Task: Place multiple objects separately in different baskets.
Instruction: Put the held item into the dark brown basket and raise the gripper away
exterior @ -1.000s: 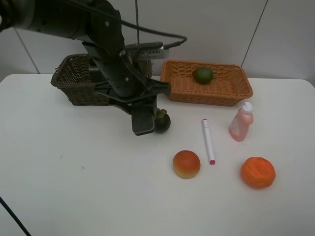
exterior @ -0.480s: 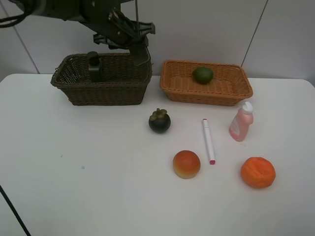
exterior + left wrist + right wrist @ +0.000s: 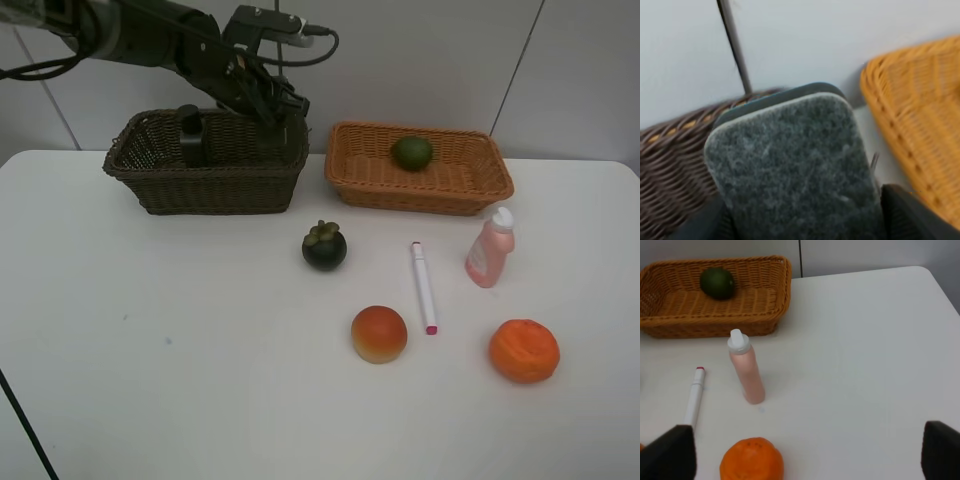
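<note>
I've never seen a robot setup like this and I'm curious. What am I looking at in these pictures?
It is a robot with two arms, each ending in a two-fingered gripper. The wide picture comes from a camera mounted high; the other two come from cameras on the wrists. On the white table stand a dark basket with a pump bottle inside and a tan basket with a green fruit. Loose on the table: a mangosteen, marker, pink bottle, peach and tangerine. The left gripper, up by the dark basket, holds a grey eraser. The right gripper is open and empty.
</note>
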You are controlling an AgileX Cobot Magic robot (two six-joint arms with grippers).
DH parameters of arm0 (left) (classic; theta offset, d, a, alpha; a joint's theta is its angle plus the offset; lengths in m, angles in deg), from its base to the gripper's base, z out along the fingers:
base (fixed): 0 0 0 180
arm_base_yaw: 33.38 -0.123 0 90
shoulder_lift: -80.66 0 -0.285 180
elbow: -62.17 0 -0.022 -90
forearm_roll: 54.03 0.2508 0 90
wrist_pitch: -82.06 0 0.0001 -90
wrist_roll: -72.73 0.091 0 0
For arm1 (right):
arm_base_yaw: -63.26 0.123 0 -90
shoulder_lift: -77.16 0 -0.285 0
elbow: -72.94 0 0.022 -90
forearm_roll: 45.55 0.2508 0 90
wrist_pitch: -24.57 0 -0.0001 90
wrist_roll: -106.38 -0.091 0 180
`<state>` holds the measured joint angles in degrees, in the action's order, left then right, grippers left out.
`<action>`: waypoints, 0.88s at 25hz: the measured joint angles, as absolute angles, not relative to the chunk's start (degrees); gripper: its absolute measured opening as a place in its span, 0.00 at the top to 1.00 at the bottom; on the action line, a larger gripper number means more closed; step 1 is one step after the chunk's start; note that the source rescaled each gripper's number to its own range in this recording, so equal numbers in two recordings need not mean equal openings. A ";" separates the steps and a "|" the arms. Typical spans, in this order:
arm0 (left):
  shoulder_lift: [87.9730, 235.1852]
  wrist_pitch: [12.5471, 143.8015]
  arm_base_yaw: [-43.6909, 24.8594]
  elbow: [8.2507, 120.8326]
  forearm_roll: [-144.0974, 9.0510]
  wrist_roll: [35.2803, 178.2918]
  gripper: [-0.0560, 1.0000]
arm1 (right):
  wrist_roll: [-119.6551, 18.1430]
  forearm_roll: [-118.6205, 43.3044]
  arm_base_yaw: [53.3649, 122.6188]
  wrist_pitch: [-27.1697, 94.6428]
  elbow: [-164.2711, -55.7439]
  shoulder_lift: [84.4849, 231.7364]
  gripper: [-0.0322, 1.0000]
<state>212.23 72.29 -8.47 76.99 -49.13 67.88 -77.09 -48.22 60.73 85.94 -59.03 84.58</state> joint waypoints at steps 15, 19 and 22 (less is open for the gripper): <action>211.62 62.20 -8.66 77.11 -39.59 63.05 0.01 | -77.09 -48.22 60.73 85.94 -59.03 84.58 0.00; 208.98 57.40 -8.66 77.11 -40.09 61.62 0.00 | -77.09 -48.22 60.73 85.94 -59.03 84.58 0.00; 205.80 52.26 -8.66 77.13 -44.49 59.52 0.00 | -77.09 -48.22 60.73 85.94 -59.03 84.58 0.00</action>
<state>205.80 52.26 -8.66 77.13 -44.49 59.52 -77.09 -48.22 60.73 85.94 -59.03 84.58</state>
